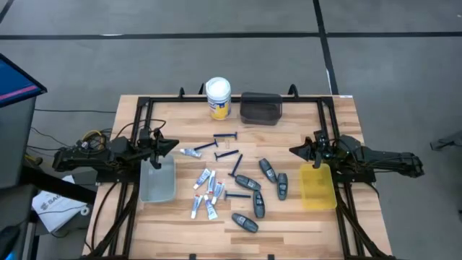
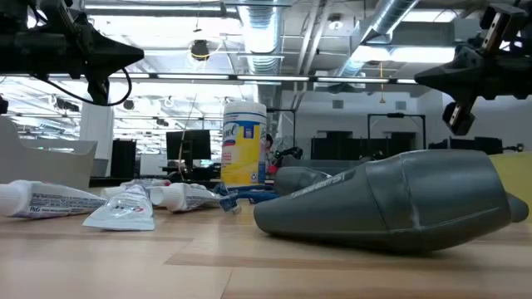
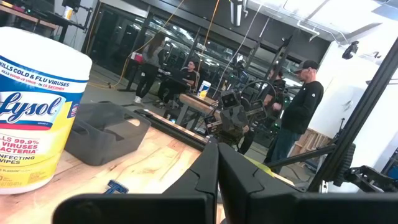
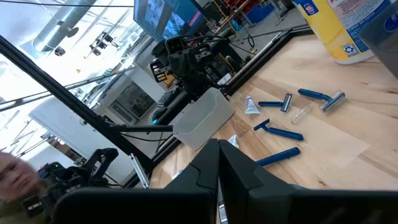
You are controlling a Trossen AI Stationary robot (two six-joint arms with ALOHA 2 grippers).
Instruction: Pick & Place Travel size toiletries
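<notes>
Travel-size toiletries lie loose on the wooden table between both arms. White-and-blue tubes (image 1: pixel 205 189) lie in a cluster at mid-table, dark-blue razors (image 1: pixel 225 149) just beyond them, and dark grey pods (image 1: pixel 260 192) toward the right. In the low view one pod (image 2: pixel 391 204) lies close by and the tubes (image 2: pixel 125 204) lie to its left. My left gripper (image 1: pixel 171 146) hovers shut above the table's left side, over the clear tray's far end. My right gripper (image 1: pixel 294 150) hovers shut at the right, beside the yellow tray. The wrist views show each pair of fingers (image 3: pixel 217 171) (image 4: pixel 219 171) closed together.
A clear tray (image 1: pixel 157 180) sits under the left arm and a yellow tray (image 1: pixel 317 186) under the right arm. A dark tray (image 1: pixel 260 108) and a white-lidded yellow jar (image 1: pixel 218 97) stand at the far edge. A black frame (image 1: pixel 231 98) borders the table. People stand in the room beyond.
</notes>
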